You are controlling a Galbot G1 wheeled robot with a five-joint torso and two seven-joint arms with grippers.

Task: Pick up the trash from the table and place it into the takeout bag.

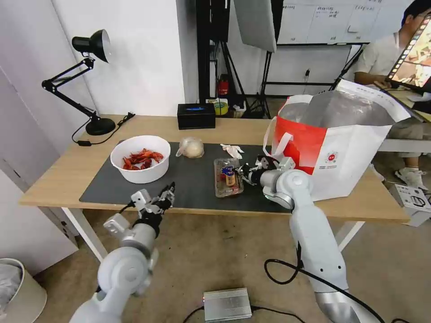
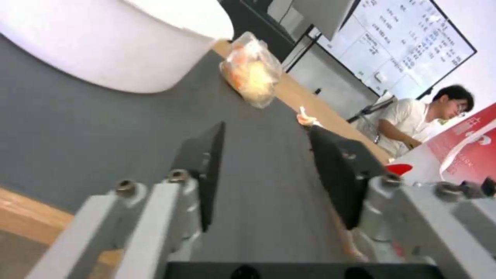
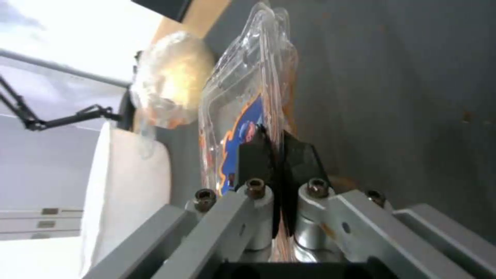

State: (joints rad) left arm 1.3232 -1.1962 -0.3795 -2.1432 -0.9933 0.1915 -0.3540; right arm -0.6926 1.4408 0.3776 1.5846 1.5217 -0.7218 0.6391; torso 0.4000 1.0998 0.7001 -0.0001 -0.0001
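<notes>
Right gripper (image 3: 277,155) (clamped) on clamshell tray (image 3: 243,100)

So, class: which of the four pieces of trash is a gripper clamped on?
The clear clamshell tray: the right gripper pinches its rim. The bowl, baggie and tissue lie untouched.

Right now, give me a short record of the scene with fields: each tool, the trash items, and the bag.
right tool: shut on the tray rim, on the mat
left tool: open, at the mat's near edge, holding nothing
bowl: on the mat, red shells inside
baggie: on the mat, between bowl and tissue
tissue: at the mat's far edge
bag: upright and open, on the table beside the right tool
</notes>
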